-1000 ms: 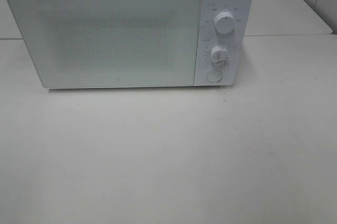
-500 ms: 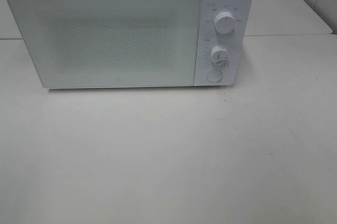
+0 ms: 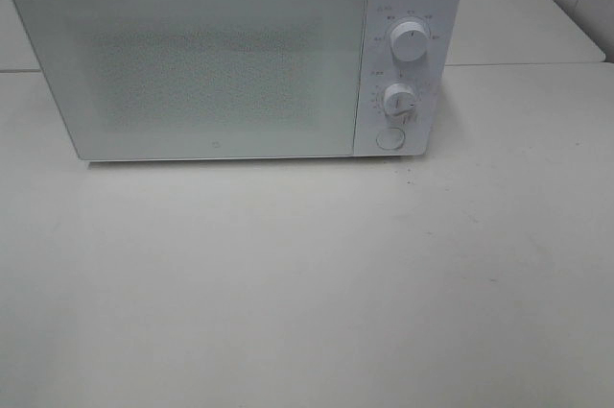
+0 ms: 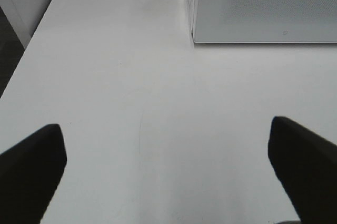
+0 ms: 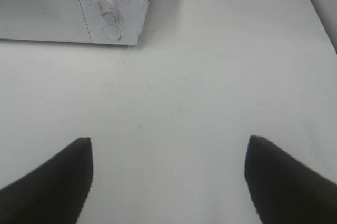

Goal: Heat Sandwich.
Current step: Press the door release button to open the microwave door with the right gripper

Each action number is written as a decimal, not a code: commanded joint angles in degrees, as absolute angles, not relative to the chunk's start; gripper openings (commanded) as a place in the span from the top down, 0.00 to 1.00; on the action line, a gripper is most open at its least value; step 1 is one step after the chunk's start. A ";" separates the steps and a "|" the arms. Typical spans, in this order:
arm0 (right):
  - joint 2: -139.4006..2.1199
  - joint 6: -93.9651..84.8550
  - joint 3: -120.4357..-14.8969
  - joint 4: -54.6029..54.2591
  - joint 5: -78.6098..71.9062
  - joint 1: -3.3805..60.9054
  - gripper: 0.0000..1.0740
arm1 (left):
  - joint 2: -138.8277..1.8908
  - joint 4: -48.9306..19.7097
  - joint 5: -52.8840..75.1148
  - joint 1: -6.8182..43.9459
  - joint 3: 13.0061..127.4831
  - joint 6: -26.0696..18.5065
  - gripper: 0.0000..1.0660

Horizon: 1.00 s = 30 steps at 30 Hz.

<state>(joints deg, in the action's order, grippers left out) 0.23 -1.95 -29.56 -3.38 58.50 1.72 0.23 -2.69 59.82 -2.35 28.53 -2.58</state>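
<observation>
Microwave (image 3: 230, 53) stands at the far side of the white table (image 3: 307, 283), with its front facing the high camera. Its door (image 3: 192, 67) is closed, and the frosted panel hides the interior. The control strip lies to the right of the door: upper knob (image 3: 410, 43), lower knob (image 3: 399, 101) directly beneath it, and round button (image 3: 389, 138) at the bottom. The left gripper (image 4: 164, 126) hovers over the table in front of the microwave's door-side corner, well apart from the housing. Its two dark fingers (image 4: 31, 166) are spread wide, with only tabletop between them. The right gripper (image 5: 168, 140) hovers over the table in front of the microwave's control-strip end, also well apart from the housing. Its fingers (image 5: 47, 187) are likewise spread wide and pinch nothing. The location of the sandwich cannot be determined: no view shows it, and the closed door blocks any look inside the microwave.
</observation>
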 commanded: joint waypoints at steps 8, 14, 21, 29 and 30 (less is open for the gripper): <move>-2.92 -1.72 -30.94 -3.61 47.84 1.32 0.29 | 1.78 -3.09 58.90 -2.52 28.30 -2.58 0.05; -11.57 -1.72 -30.94 -3.61 40.39 1.32 0.29 | 1.78 -3.09 58.90 -2.52 28.30 -2.58 0.05; -19.37 -1.83 -30.94 -3.55 33.06 1.32 0.29 | 1.78 -3.09 58.90 -2.52 28.30 -2.58 0.05; -29.74 -1.83 -30.94 -3.44 23.66 1.32 0.29 | 1.78 -3.09 58.90 -2.52 28.30 -2.58 0.05; -31.05 -1.83 -30.94 -3.44 22.23 1.32 0.29 | 1.78 -3.09 58.90 -2.52 28.30 -2.58 0.05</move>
